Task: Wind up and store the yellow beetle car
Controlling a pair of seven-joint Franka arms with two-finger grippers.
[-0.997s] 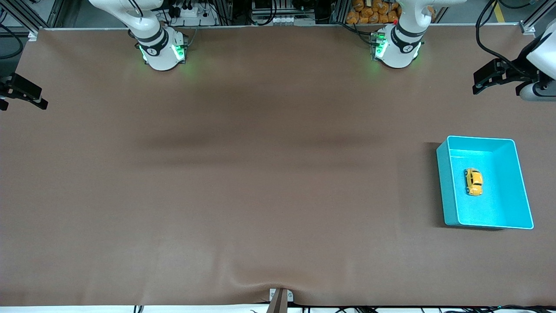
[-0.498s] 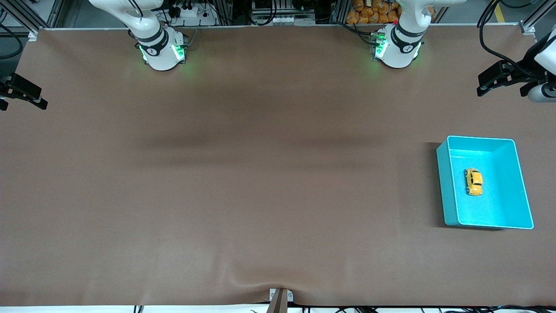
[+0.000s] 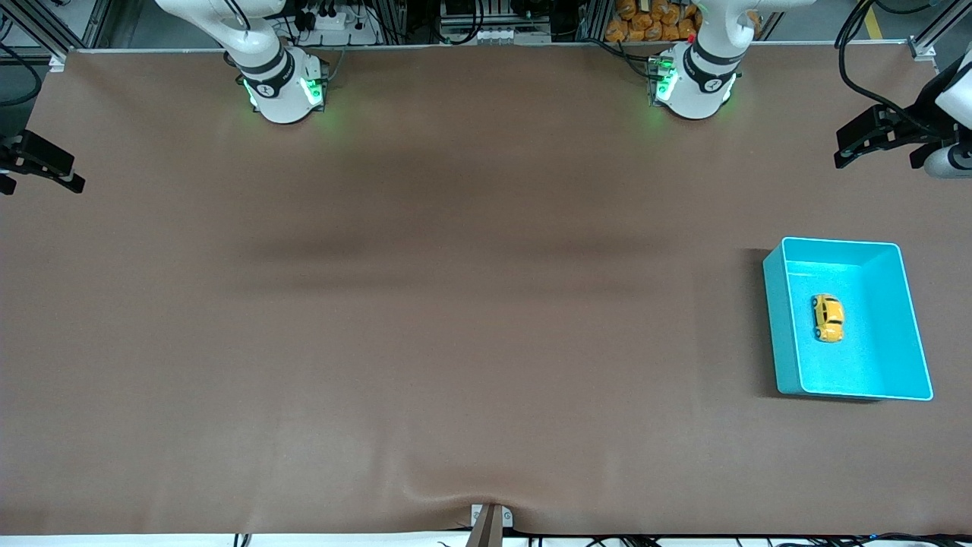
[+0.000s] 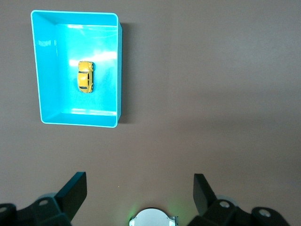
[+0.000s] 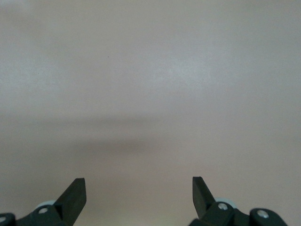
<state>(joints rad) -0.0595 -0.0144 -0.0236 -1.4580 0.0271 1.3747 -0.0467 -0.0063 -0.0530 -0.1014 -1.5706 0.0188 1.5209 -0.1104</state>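
Car (image 3: 828, 317) sits upright in teal bin (image 3: 774, 319); storing looks done, winding unverifiable. Left tool (image 4: 139, 188) spread, empty, above bare counter (image 3: 456, 304) beside bin. Right tool (image 5: 139, 187) spread, waiting at its counter end; keep both clear.

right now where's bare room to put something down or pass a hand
Almost all of the brown table lies bare, from the right arm's end up to the teal bin. The bin floor around the yellow beetle car is also free, but walled. Only the bin's spot is occupied. The left hand and right hand hang open over the table's ends.
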